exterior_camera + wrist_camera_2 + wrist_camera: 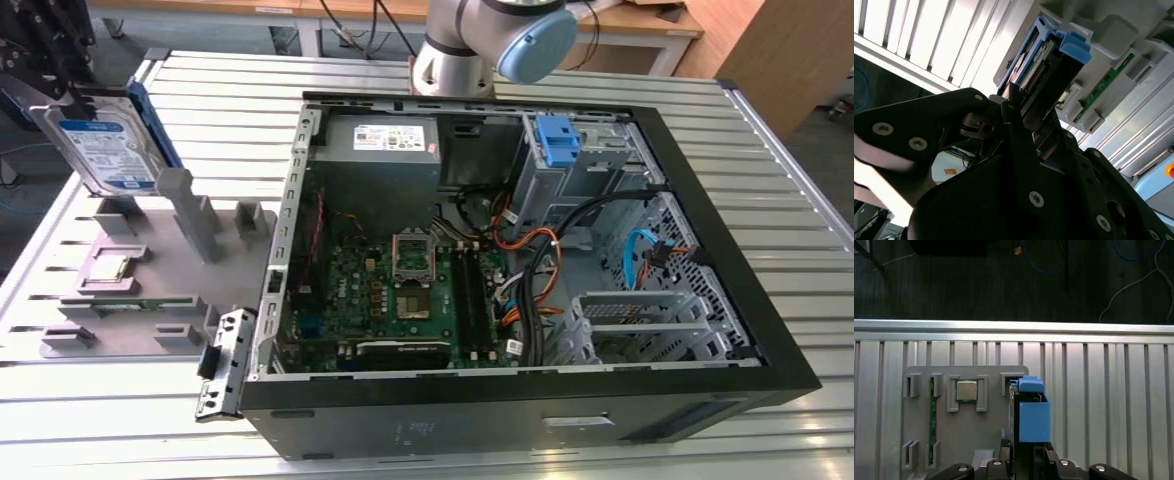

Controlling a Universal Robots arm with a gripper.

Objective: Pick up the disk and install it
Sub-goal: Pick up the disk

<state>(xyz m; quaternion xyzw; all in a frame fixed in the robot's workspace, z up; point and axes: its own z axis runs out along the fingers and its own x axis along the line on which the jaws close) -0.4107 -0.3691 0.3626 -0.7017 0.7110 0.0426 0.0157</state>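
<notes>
Gripping the disk [104, 150] upright with our closed tool [1030, 107], we are holding it beside the grey rack [180, 275] carrying a chip [966, 390].

In the second wrist view the tool [1029, 107] hides the near end of the disk [1041, 60] behind its black body. You see the disk edge-on, with its label out of sight. In the first wrist view the picture's edge cuts the tool off, and it likewise covers the disk's end. In the exterior view the left edge crops the tool to a few dark parts and the arm [461, 55] runs off the top. You cannot tell whether the disk's lower edge touches the grey holder [187, 260].
</notes>
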